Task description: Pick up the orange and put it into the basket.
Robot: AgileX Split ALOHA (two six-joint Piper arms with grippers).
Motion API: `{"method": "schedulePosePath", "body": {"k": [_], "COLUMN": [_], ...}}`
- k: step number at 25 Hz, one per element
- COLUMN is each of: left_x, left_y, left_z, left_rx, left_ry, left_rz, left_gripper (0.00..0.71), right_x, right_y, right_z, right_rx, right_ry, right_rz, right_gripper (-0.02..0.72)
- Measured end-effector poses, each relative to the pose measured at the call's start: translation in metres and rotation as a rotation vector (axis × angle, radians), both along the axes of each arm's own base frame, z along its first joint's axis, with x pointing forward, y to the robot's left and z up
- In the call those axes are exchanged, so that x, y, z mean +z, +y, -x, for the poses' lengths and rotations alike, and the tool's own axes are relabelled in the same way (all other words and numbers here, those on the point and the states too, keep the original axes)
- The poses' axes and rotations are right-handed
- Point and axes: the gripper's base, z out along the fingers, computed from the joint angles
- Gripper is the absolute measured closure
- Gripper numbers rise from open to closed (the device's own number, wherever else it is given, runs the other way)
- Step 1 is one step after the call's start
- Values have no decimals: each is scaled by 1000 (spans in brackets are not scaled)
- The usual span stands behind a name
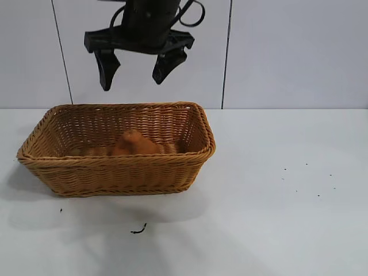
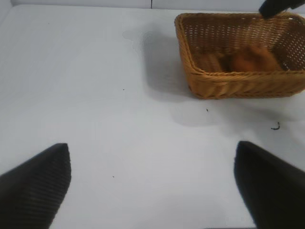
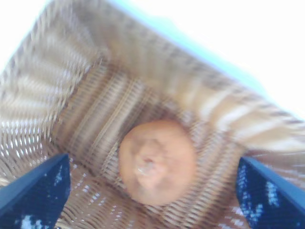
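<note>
The orange (image 1: 133,144) lies inside the wicker basket (image 1: 118,167); the right hand (image 1: 135,70) hangs above the basket, fingers spread and empty.

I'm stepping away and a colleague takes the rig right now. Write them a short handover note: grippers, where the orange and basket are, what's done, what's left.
Right gripper: open, empty, hanging in the air above the basket.
Left gripper: open, empty, over bare table, off to the side of the basket.
Orange: lying on the basket's floor, nothing touching it.
Basket: upright on the table.
Done: orange is in the basket and released.
Left: probably only pulling the right arm clear and parking it.
</note>
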Motion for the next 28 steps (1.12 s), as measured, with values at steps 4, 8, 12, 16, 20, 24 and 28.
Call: {"method": "schedulePosePath", "body": {"k": [4, 8, 12, 16, 20, 24, 28], "left_x": [0, 0, 0, 0, 0, 0, 0], "left_y": [0, 0, 0, 0, 0, 0, 0], "left_z": [0, 0, 0, 0, 0, 0, 0], "left_rx": [0, 0, 0, 0, 0, 0, 0], "left_ry": [0, 0, -1, -1, -1, -1, -1], "left_rz": [0, 0, 0, 0, 0, 0, 0], "left_gripper": [44, 44, 44, 44, 44, 44, 44], "right_x": [5, 4, 4, 3, 2, 2, -5], "right_y": [-34, -72, -148, -216, -275, -318, -330], "right_z": [-19, -39, -69, -83, -87, -86, -79], "right_rx": [-77, -159, -319, -449, -547, -633, -654], "right_ry": [-12, -15, -12, 7, 31, 52, 98], "right_rz": [35, 63, 76, 89, 108, 105, 107], "right_gripper": [52, 55, 55, 55, 55, 62, 67]}}
